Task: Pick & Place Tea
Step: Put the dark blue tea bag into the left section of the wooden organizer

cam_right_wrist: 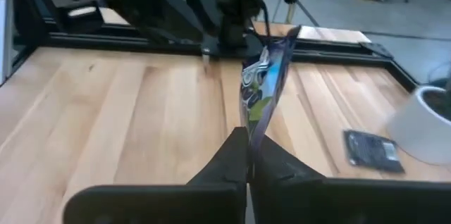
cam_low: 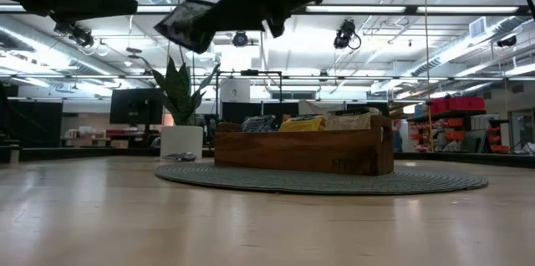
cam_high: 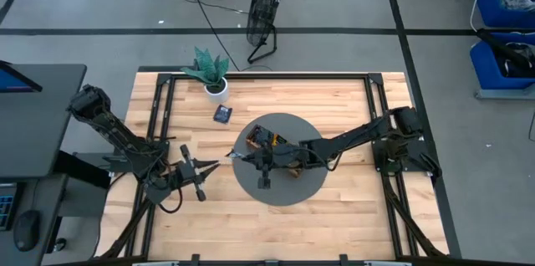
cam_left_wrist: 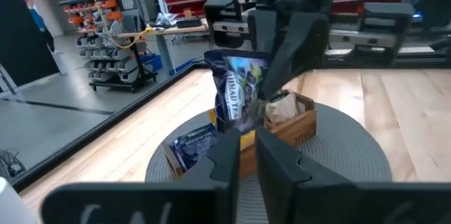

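**A:** Where is the tea right now?

**B:** One dark blue sachet (cam_right_wrist: pixel 264 83) hangs in the air between the two arms, above the left edge of the round grey mat (cam_high: pixel 311 184). The right gripper (cam_right_wrist: pixel 246 143) has its fingers pressed together on the sachet's lower edge. A second dark sachet (cam_high: pixel 222 114) lies flat on the table near the white plant pot (cam_high: pixel 216 90), and more sachets stand in the wooden tray (cam_low: pixel 303 150) on the mat.

**A:** And the left gripper?

**B:** The left gripper (cam_left_wrist: pixel 243 146) sits just left of the mat, pointed at the held sachet (cam_left_wrist: pixel 239 97). Its fingers look close together with a narrow gap, holding nothing.

**A:** How will the sachet handle?

**B:** I judge it very light and thin. It holds its shape from one pinched edge, though with a slight curve, so it is flexible rather than stiff. The glossy wrapper could slip.

**A:** Where would you grip?

**B:** On a flat sealed edge, well in from the corner, squeezing across the faces. Gripped edge-on, it would probably buckle or twist out.
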{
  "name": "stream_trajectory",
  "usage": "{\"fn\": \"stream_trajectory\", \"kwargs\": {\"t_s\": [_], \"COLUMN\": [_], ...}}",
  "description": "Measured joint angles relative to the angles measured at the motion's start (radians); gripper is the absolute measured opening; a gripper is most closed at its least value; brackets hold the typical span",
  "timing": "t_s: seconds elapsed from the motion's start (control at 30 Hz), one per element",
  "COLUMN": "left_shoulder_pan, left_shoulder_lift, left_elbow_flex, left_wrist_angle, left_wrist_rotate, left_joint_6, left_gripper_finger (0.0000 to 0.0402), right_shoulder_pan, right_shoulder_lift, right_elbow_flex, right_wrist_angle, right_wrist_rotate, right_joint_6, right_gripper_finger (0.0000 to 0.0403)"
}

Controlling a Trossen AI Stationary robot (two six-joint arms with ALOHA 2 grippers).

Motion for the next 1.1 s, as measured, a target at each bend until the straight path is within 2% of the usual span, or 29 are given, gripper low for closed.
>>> {"fn": "stream_trajectory", "kwargs": {"t_s": [0.13, 0.3, 0.5, 0.6, 0.73, 0.9, 1.1], "left_shoulder_pan": [-0.028, -0.046, -0.033, -0.011, 0.041, 0.143, 0.254], "left_shoulder_lift": [-0.033, -0.1, -0.21, -0.28, -0.38, -0.491, -0.6], "left_elbow_flex": [0.0, 0.0, 0.0, 0.0, 0.0, 0.0, -0.002], "left_wrist_angle": [-0.001, -0.051, -0.202, -0.269, -0.363, -0.427, -0.457], "left_wrist_rotate": [-0.01, -0.076, -0.047, 0.059, 0.275, 0.632, 0.814], "left_joint_6": [0.086, 0.109, 0.062, 0.065, 0.065, 0.088, 0.191], "left_gripper_finger": [0.0066, 0.0079, 0.0082, 0.0082, 0.0082, 0.0082, 0.0082], "right_shoulder_pan": [-0.006, -0.041, -0.102, -0.127, -0.145, -0.162, -0.193], "right_shoulder_lift": [-0.046, -0.119, -0.149, -0.149, -0.149, -0.147, -0.148], "right_elbow_flex": [0.0, 0.0, 0.0, 0.0, 0.001, 0.089, 0.251], "right_wrist_angle": [-0.119, -0.291, -0.419, -0.462, -0.504, -0.675, -0.905], "right_wrist_rotate": [0.014, 0.009, -0.101, -0.153, -0.178, -0.224, -0.276], "right_joint_6": [0.03, 0.115, 0.191, 0.204, 0.206, 0.195, 0.169], "right_gripper_finger": [0.0001, 0.0001, 0.0001, 0.0, 0.0, 0.0, 0.0]}}
